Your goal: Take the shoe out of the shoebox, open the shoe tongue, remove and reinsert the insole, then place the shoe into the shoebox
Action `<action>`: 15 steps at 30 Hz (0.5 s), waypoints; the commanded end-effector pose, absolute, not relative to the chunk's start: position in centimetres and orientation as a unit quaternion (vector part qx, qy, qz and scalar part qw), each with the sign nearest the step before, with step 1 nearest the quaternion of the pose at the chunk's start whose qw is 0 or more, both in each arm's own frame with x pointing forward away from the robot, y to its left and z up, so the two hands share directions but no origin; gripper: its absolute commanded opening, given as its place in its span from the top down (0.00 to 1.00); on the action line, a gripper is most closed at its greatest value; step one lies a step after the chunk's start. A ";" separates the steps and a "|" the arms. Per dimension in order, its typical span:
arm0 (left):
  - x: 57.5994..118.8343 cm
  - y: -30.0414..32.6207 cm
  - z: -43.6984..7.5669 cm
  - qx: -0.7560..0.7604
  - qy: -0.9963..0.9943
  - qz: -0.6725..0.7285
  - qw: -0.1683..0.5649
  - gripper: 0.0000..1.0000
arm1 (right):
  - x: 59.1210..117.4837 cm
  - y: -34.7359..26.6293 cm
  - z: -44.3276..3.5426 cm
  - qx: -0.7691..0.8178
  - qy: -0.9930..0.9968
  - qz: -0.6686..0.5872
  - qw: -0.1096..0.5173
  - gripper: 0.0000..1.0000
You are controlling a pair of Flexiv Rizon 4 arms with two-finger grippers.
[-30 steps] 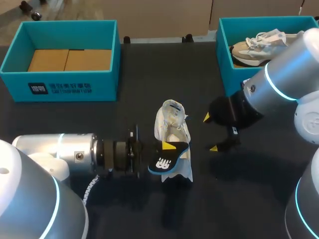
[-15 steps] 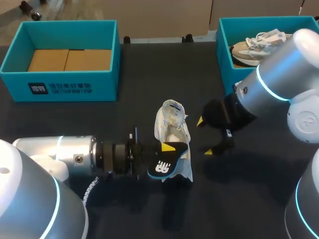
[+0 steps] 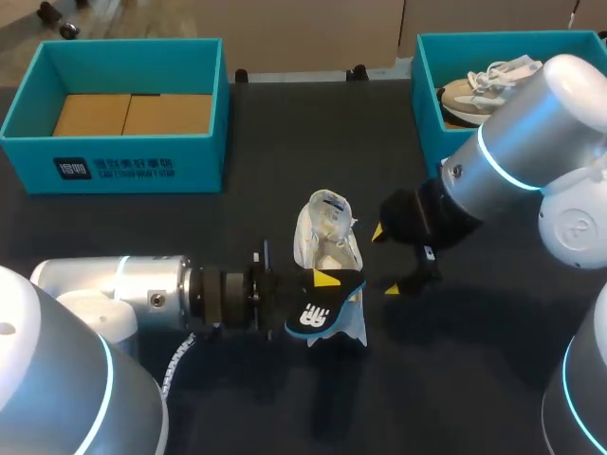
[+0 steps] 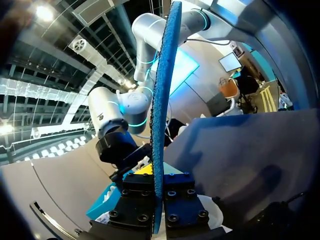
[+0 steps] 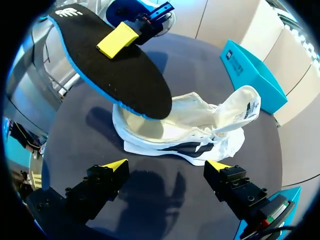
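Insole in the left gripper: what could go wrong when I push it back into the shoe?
1. The left gripper grips the insole near its middle; the free length may bend or twist out.
2. The shoe lies unheld, the right gripper open beside it, so it may slide.

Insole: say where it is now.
Head view: the insole is clamped in the left tool near the table's middle, over the white shoe's near end, the open right tool beside it.
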State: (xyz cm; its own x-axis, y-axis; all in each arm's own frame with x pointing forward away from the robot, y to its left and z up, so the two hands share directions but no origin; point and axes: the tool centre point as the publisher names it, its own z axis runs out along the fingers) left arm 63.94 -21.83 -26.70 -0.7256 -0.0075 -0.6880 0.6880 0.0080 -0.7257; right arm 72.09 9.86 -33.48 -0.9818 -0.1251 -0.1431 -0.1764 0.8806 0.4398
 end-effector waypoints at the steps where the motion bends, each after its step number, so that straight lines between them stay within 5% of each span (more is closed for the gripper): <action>1: 64.5 -23.1 -27.3 0.257 0.659 -0.656 0.261 1.00 | 71.9 10.0 -33.6 -0.077 0.968 0.230 0.058 0.00; 15: 63.6 -23.5 -28.1 0.249 0.665 -0.658 0.250 1.00 | 71.9 10.0 -33.6 -0.077 0.968 0.230 0.058 0.00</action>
